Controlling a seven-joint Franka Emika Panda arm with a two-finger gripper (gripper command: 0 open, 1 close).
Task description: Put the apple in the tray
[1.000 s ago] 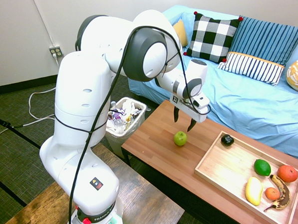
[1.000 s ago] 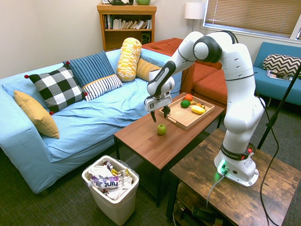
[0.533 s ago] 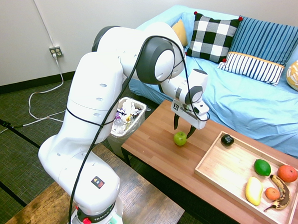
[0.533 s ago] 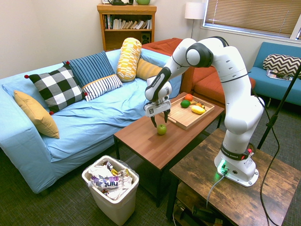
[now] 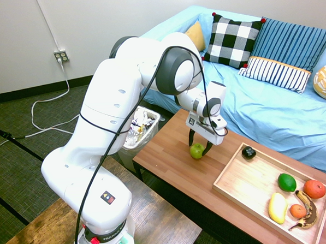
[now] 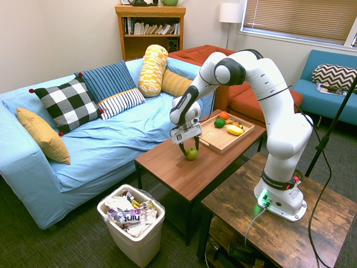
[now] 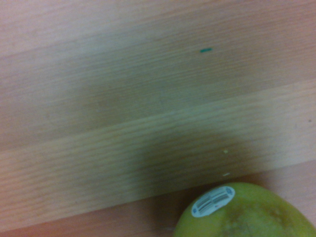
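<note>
The yellow-green apple (image 5: pixel 197 151) (image 6: pixel 192 153) rests on the reddish wooden coffee table (image 5: pixel 171 165). My gripper (image 5: pixel 200 146) (image 6: pixel 189 149) is lowered over it, open, with one dark finger on each side of the fruit and no grip closed. In the wrist view the apple (image 7: pixel 247 212) fills the lower right, a white sticker on its skin. The light-wood tray (image 5: pixel 248 186) (image 6: pixel 215 140) lies on the same table, further along from the apple, and holds several fruits.
In the tray lie a green lime (image 5: pixel 287 182), an orange (image 5: pixel 314 189), a yellow fruit (image 5: pixel 277 208), a banana (image 5: pixel 307 210) and a dark item (image 5: pixel 249 153). A blue sofa (image 5: pixel 272 111) runs behind the table. A full white bin (image 6: pixel 131 220) stands by the table's end.
The gripper has come down from above and beside the apple until its open fingers straddle it. The apple has not moved.
</note>
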